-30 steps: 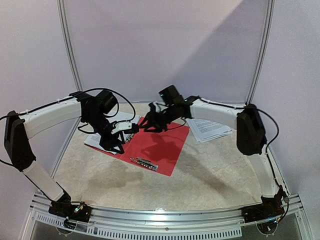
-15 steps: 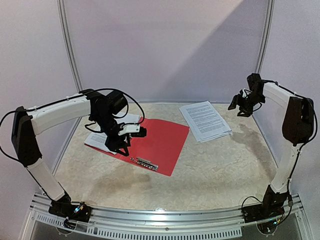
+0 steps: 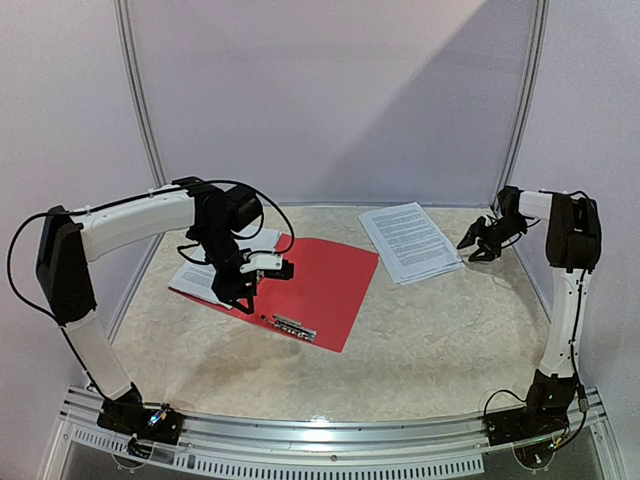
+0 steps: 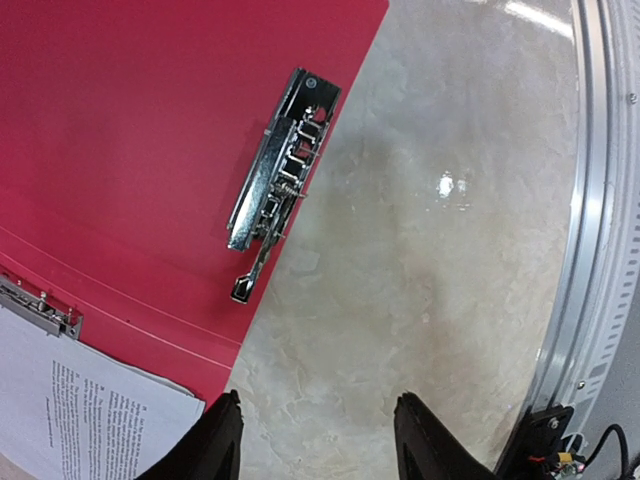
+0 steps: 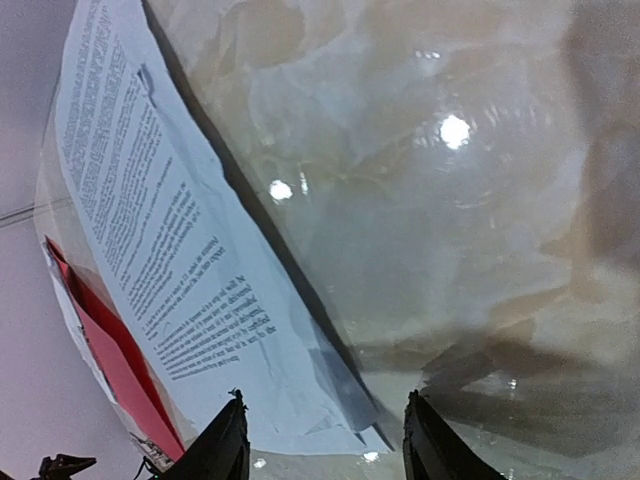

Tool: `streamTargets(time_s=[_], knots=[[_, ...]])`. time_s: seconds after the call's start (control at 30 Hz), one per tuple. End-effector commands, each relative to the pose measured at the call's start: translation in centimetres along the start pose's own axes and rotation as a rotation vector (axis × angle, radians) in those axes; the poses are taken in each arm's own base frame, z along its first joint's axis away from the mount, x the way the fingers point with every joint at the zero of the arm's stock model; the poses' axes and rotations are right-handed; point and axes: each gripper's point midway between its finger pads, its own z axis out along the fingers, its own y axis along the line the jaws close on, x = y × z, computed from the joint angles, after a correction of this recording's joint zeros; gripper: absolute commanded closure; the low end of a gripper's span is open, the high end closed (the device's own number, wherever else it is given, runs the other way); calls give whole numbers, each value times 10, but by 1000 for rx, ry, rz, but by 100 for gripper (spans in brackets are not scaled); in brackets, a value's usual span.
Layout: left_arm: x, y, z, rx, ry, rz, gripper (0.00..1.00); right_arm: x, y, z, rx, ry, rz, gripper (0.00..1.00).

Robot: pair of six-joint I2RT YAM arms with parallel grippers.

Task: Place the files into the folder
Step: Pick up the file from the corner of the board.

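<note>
Red folder [image 3: 330,285] lies open beneath the spread left fingers [image 4: 222,445], so the right fingers [image 5: 228,445], also spread and empty, should take the files [image 3: 410,240] low at their edge.

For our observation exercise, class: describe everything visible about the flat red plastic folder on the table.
The flat red plastic folder lies open and skewed on the pale marbled table. A silver metal lever clip sits at its near edge. Printed white sheets overlap its left side. The left gripper hangs over it, jaws apart.
</note>
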Motion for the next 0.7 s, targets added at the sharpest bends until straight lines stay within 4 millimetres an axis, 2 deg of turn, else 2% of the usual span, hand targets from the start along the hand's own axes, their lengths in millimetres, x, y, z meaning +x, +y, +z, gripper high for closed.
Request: streamTargets(time_s=[0.0, 0.2, 0.47, 0.6, 0.67], knots=[[-1, 2, 2, 5, 30, -6, 48, -5, 5, 14, -96, 11, 30, 50], [0, 3, 5, 6, 45, -1, 48, -1, 16, 15, -194, 32, 46, 62], [1, 2, 8, 16, 55, 0, 49, 5, 29, 12, -273, 57, 47, 66], [2, 2, 10, 16, 63, 0, 49, 5, 12, 10, -153, 20, 43, 64], [2, 2, 9, 16, 65, 1, 49, 2, 7, 0, -93, -21, 34, 63]])
